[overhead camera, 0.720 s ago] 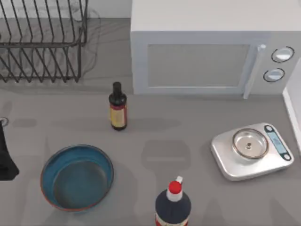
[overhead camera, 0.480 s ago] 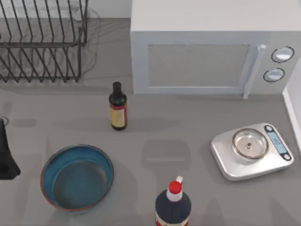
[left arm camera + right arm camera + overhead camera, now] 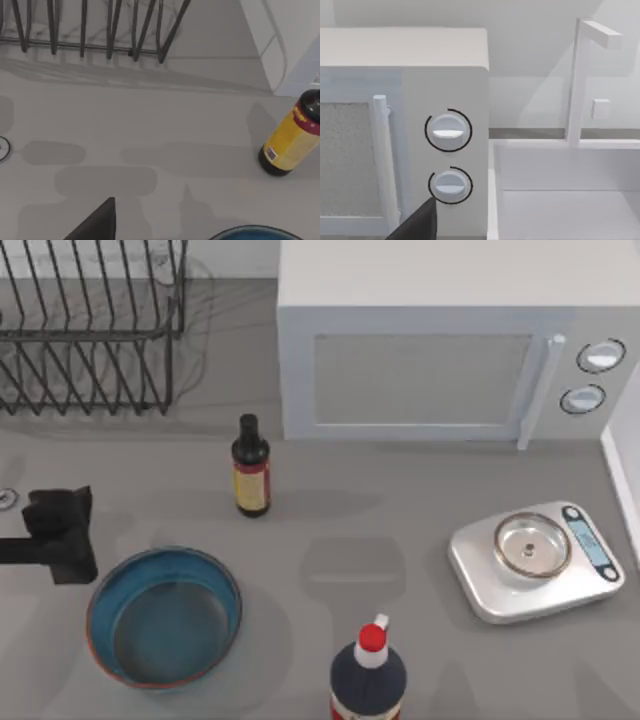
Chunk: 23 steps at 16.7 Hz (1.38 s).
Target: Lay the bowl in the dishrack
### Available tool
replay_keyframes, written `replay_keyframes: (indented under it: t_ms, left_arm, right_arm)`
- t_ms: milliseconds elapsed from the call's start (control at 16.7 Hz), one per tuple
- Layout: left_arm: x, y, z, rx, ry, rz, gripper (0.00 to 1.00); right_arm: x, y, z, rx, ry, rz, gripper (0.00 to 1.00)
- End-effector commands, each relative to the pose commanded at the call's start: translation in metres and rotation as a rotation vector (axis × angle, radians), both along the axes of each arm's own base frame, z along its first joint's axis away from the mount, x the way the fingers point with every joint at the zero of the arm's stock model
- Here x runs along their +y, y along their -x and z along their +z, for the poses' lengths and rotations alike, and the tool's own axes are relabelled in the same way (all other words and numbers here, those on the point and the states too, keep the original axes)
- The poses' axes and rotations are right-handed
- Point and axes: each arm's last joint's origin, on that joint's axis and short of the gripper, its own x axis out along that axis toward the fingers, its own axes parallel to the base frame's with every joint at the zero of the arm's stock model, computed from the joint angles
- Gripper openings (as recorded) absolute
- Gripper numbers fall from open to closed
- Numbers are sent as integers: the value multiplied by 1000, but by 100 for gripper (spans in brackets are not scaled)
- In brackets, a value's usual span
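The bowl, blue inside with a reddish-brown rim, sits upright on the table at the front left; its rim edge also shows in the left wrist view. The dishrack, dark wire with slanted prongs, stands at the back left, and its prongs appear in the left wrist view too. My left gripper hovers just left of and behind the bowl's rim, apart from it. A dark part of my right gripper faces the microwave's knobs.
A dark bottle with a yellow label stands between bowl and microwave. A steel-pan scale lies at the right, a red-capped bottle at the front middle. A white sink adjoins the microwave.
My left gripper has moved right from the table's left edge, ending beside the bowl's rear left rim. The bowl, bottles and scale have not moved.
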Motion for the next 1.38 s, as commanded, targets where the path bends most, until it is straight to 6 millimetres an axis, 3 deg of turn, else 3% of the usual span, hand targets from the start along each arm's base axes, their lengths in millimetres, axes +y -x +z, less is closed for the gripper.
replay_keyframes:
  t_ms: [180,420,660,840,1020,1380]
  left_arm:
    - [-29,-33,13,317,-9,-45,100]
    - [-81,-72,15,668,-84,-60,100]
    - [-131,-97,8,893,-182,-41,100]
    - [-158,-106,0,986,-242,-23,100]
    - [-168,-108,-2,1011,-262,-17,100]
    - [-167,-108,-7,1013,-261,-15,100]
  right_arm:
    - [0,0,0,0,0,0,100]
    - [0,0,0,0,0,0,100]
    - [0,0,0,0,0,0,100]
    - [0,0,0,0,0,0,100]
    - [0,0,0,0,0,0,100]
    - [0,0,0,0,0,0,100]
